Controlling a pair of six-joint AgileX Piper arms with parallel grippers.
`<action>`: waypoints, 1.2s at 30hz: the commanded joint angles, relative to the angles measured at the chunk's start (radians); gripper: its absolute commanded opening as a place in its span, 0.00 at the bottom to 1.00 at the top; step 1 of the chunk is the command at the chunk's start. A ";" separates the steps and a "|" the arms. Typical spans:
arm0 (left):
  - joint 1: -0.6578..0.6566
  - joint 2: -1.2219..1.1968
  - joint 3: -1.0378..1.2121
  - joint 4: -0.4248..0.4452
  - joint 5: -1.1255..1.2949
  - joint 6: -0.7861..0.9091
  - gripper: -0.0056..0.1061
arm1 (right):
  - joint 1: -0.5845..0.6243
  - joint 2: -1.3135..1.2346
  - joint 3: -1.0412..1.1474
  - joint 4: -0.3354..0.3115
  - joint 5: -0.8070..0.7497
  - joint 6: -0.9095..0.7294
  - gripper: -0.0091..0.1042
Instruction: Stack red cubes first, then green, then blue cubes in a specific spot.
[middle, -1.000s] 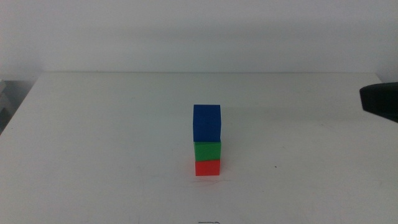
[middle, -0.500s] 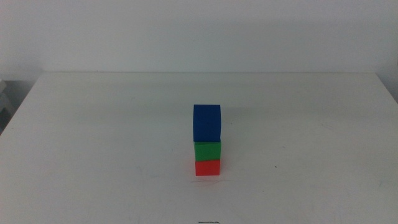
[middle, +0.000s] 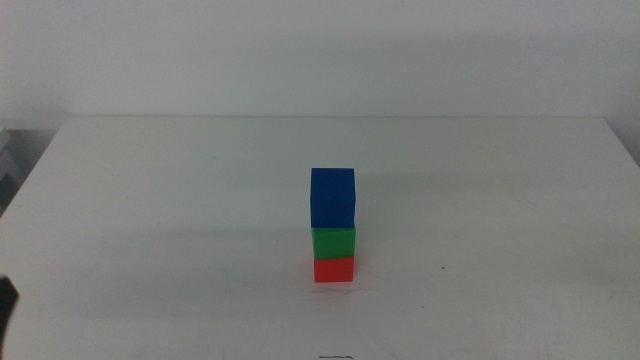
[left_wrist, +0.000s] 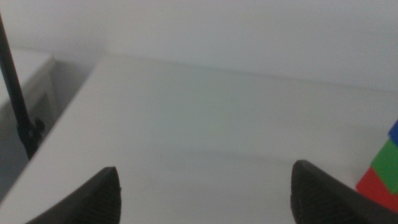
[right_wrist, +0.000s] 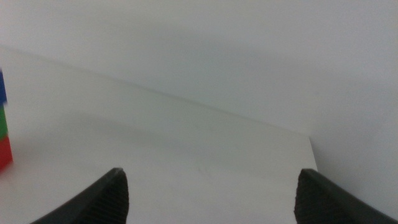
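Observation:
A stack of three cubes stands near the middle of the white table. The red cube (middle: 334, 269) is at the bottom, the green cube (middle: 334, 242) on it, and the blue cube (middle: 333, 197) on top. The stack also shows at the edge of the left wrist view (left_wrist: 384, 173) and of the right wrist view (right_wrist: 4, 134). My left gripper (left_wrist: 205, 193) is open and empty, off to the left of the stack; a dark bit of it (middle: 6, 300) shows at the middle view's left edge. My right gripper (right_wrist: 208, 193) is open and empty, off to the right, out of the middle view.
The white table (middle: 180, 220) ends at a pale wall behind. A dark thin stand (left_wrist: 18, 118) rises beside the table's left edge. The table's right far corner (right_wrist: 308, 140) shows in the right wrist view.
The right gripper has left the middle view at the right edge. A dark part of the left gripper has come into view at the lower left. The stack has not moved.

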 joint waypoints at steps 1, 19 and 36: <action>0.002 -0.030 0.028 -0.025 -0.085 -0.003 0.89 | -0.008 -0.038 0.045 -0.046 -0.102 -0.016 0.69; 0.002 -0.179 0.197 0.010 -0.106 -0.003 0.89 | -0.169 -0.226 0.305 0.020 -0.130 -0.016 0.69; 0.002 -0.179 0.283 0.036 -0.262 -0.003 0.89 | -0.177 -0.346 0.405 0.086 -0.079 -0.016 0.69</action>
